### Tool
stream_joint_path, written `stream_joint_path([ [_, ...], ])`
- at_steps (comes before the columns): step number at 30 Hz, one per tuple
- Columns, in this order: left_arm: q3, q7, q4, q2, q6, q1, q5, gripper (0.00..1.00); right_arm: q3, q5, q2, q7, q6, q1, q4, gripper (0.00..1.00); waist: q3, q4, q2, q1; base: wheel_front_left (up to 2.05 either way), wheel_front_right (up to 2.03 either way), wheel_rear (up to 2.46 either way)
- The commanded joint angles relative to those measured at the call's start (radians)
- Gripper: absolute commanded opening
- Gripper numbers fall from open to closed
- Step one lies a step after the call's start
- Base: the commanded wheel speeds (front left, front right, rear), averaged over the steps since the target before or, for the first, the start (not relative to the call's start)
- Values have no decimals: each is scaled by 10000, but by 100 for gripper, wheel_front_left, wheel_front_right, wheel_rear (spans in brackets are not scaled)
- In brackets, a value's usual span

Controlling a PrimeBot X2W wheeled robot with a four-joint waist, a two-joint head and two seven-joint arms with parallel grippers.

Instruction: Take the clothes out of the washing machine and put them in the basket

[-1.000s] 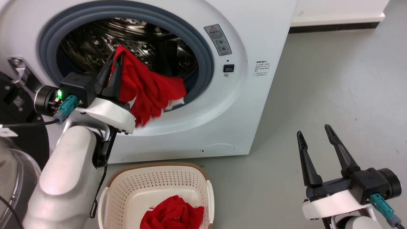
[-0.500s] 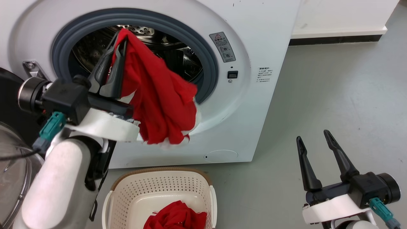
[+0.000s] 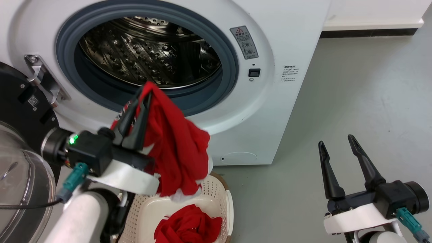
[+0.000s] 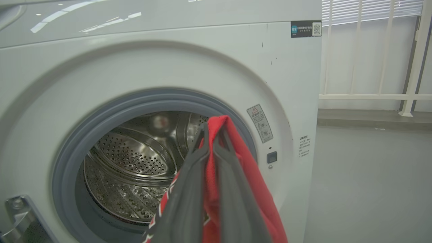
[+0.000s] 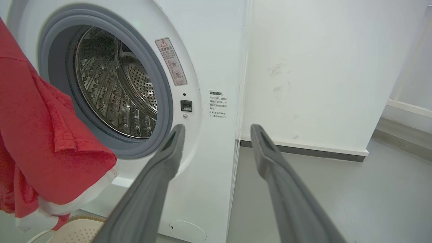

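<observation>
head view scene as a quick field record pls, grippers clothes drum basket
left gripper: shut on held garment
held garment: red, outside washing machine, hanging above basket
drum: visible part bare steel
basket: holds second garment, red, crumpled
right gripper: open, holding nothing

There are two red clothes (image 3: 179, 148). The first red piece (image 4: 251, 179) hangs from the pinched-together fingers of the left gripper (image 3: 144, 96). The second red piece (image 3: 189, 227) lies below that gripper, in the basket (image 3: 230, 207). There is one basket. There is one washing machine (image 3: 270, 111), past the left gripper, with one door (image 3: 23, 189). There are two grippers; the right gripper (image 3: 335, 140) has its two fingers spread apart.
</observation>
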Motion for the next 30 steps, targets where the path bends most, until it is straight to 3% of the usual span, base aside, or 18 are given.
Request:
stream_joint_path([
  [1, -81, -24, 93, 16, 51, 254, 30, 0, -21, -54, 12, -20, -7, -146, -36, 100, 105, 48, -1, 0, 0, 0, 0],
  [7, -457, -278, 816, -236, 59, 1081, -130, 0, -71, -152, 13, -20, -7, -359, -80, 100, 579, 99, -1, 0, 0, 0, 0],
  [15, -1039, -744, 2887, -459, -63, 1264, 124, 0, -205, -330, 13, -18, -7, -936, -252, 100, 1744, 54, -1, 0, 0, 0, 0],
  [30, -1469, -1604, 8434, -1355, -1015, -1291, 154, 0, -489, -314, 13, -20, -7, -2527, -774, 100, 4899, -444, -1, 0, 0, 0, 0],
])
